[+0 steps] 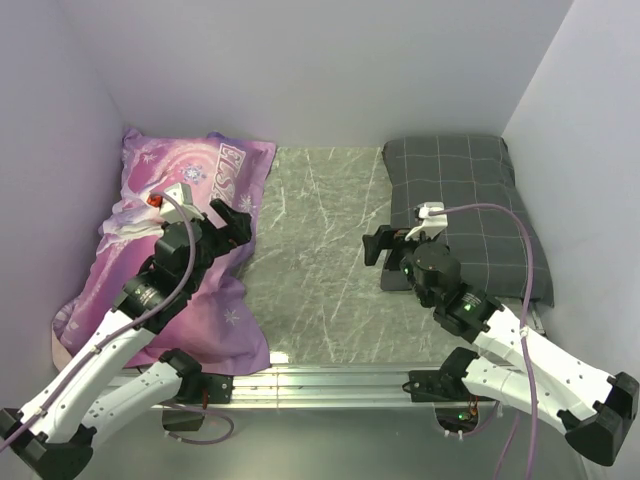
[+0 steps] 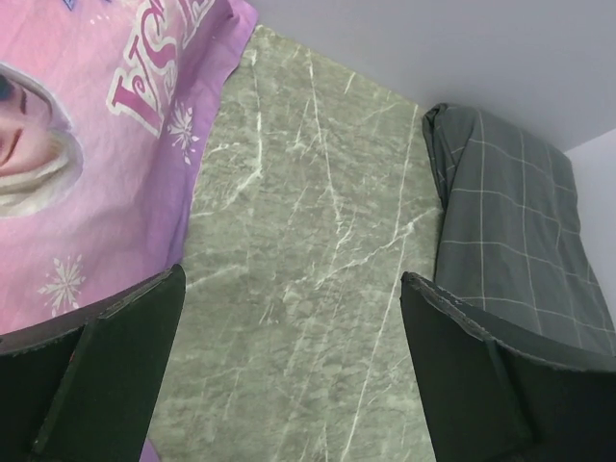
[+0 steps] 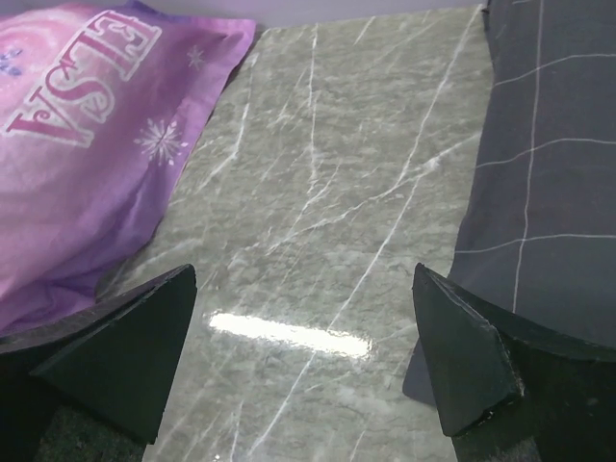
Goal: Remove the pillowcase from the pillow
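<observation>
**Top external view:** The left gripper (image 1: 232, 222) stands with its jaws spread wide and nothing between them, above the right edge of the pillowcase (image 1: 190, 170). The right gripper (image 1: 378, 246) is just as wide apart and empty, over the bare table (image 1: 310, 250) just beside the grey checked pillow (image 1: 470, 200). The purple-pink pillowcase lies plump along the left wall, from the far corner down to the near edge. The pillow itself cannot be made out, and no opening in the cover shows.

**Left wrist view:** The left gripper (image 2: 291, 284) has its two dark fingers (image 2: 106, 375) far apart, with only the marbled table (image 2: 308, 192) between them. The pillowcase (image 2: 106, 173), printed with snowflakes and pink lettering, fills the upper left. The grey checked pillow (image 2: 510, 231) lies at the right.

**Right wrist view:** The right gripper (image 3: 303, 279) is fully spread and grips nothing. The pillowcase (image 3: 96, 144) lies at the left and the grey checked pillow (image 3: 549, 144) at the right, both apart from the fingers (image 3: 472, 366). The shiny table (image 3: 318, 173) lies between them.
</observation>
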You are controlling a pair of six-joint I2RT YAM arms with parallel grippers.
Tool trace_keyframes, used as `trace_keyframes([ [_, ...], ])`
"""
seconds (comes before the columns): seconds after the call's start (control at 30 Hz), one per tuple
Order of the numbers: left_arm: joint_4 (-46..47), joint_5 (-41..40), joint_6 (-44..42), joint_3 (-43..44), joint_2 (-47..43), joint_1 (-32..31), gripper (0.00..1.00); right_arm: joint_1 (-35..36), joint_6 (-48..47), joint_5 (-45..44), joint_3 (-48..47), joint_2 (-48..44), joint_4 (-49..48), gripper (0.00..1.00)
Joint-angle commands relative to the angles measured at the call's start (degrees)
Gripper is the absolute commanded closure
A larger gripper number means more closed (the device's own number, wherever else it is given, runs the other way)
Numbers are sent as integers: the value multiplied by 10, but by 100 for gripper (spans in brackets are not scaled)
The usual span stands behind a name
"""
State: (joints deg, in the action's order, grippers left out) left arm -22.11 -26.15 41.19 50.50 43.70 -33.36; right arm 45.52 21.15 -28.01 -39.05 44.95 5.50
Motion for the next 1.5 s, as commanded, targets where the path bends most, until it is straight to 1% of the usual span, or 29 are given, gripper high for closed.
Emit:
trace_keyframes([
  [0.0,-13,-10,-1,28,7,-2,1,4,-12,24,-24,8,-21,0],
  [0.13,-27,-19,-7,35,-3,-1,1,3,-14,61,-37,29,-23,0],
  [0.27,-57,-44,0,46,-2,-2,2,1,-5,92,-51,57,-39,0],
  [0.33,-68,-64,8,55,5,-1,2,-10,4,142,-60,91,-57,0],
  [0.37,-85,-73,13,60,15,-1,2,-32,10,173,-77,107,-76,0],
  [0.4,-100,-98,26,66,21,-2,2,-45,25,236,-88,150,-84,0],
  [0.47,-134,-122,35,86,40,-1,1,-81,44,304,-119,196,-119,0],
  [0.5,-143,-150,45,91,46,-2,1,-89,60,361,-129,238,-137,0],
  [0.53,-151,-166,49,99,52,-2,1,-94,67,382,-139,265,-171,0],
  [0.57,-161,-183,56,102,62,-2,1,-97,73,398,-153,289,-185,0],
  [0.6,-184,-200,66,105,67,-1,1,-98,86,414,-185,313,-195,0],
  [0.63,-195,-231,81,109,73,-1,1,-98,92,443,-203,373,-213,0],
  [0.7,-226,-260,106,111,91,2,1,-98,125,483,-262,436,-235,0],
  [0.73,-233,-269,114,113,97,8,1,-97,140,501,-281,493,-263,0],
  [0.77,-238,-263,115,114,109,27,1,-95,157,540,-311,526,-282,0],
  [0.8,-237,-258,114,112,113,39,1,-91,197,556,-326,553,-302,0],
  [0.83,-237,-252,114,109,116,52,1,-89,217,573,-339,578,-343,0],
  [0.87,-232,-237,111,105,117,80,1,-84,237,590,-363,628,-362,0],
  [0.9,-229,-228,103,101,115,97,1,-80,268,593,-376,648,-376,0],
  [0.93,-214,-217,95,92,114,113,1,-69,279,594,-391,673,-394,0],
  [0.97,-209,-208,90,89,111,143,1,-61,287,594,-423,714,-395,0],
  [1.0,-204,-188,77,86,108,159,1,-55,298,595,-440,737,-397,0],
  [1.07,-199,-179,68,79,108,188,1,-33,309,593,-485,770,-394,0],
  [1.1,-198,-170,61,79,109,197,1,-28,315,586,-498,801,-392,0],
  [1.17,-196,-167,57,75,113,211,1,-10,321,570,-520,821,-378,0],
  [1.27,-191,-159,49,67,118,226,1,3,319,528,-504,829,-377,0],
  [1.3,-189,-157,46,61,119,229,1,4,316,500,-495,824,-374,0],
  [1.37,-182,-151,42,56,120,240,1,8,302,476,-488,823,-347,0],
  [1.47,-175,-134,41,51,123,250,1,8,308,451,-460,821,-349,0],
])
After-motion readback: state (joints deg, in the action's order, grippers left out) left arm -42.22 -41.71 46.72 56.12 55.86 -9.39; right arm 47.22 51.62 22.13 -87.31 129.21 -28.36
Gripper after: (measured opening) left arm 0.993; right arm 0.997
